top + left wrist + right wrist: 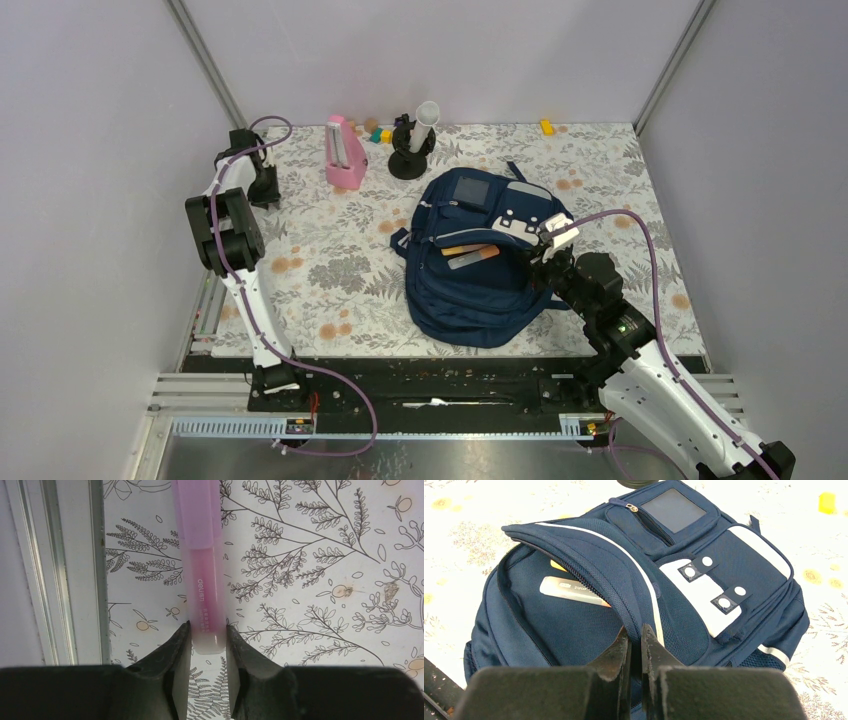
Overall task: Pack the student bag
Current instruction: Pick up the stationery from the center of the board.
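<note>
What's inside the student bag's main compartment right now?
A pale stick-shaped item lies in the student bag, with a yellow-orange item behind it. The raised flap covers their far ends and the rest of the compartment.

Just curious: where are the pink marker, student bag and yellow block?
pink marker (202, 595), left wrist view, on its clear barrel.
student bag (470, 300), top view, on its navy lower part.
yellow block (546, 126), top view, on its top face.
</note>
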### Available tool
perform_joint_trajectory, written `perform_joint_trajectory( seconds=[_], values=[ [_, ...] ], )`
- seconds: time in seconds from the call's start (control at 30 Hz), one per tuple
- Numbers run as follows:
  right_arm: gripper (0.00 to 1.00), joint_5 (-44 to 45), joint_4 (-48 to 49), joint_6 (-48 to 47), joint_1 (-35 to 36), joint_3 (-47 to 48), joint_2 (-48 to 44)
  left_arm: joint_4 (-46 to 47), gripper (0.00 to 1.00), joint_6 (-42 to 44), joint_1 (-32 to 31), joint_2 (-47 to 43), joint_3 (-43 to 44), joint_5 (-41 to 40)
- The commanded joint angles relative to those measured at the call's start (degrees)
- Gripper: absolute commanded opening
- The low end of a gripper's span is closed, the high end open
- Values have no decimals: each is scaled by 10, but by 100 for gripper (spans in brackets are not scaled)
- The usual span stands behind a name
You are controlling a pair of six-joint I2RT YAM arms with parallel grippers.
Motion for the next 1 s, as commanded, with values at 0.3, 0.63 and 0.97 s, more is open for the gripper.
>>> perform_joint_trajectory(
  seconds=[0.3, 0.63, 0.97],
  values=[
    [0, -26, 105, 21, -3, 2, -3, 10, 11, -78, -1, -154, -98, 55],
    [0, -36, 117, 27, -3, 4, -2, 10, 8, -165, -94, -291, -240, 37],
    [0, -35, 110, 26, -2, 10, -9, 100, 9, -297, -302, -522, -487, 12]
  ],
)
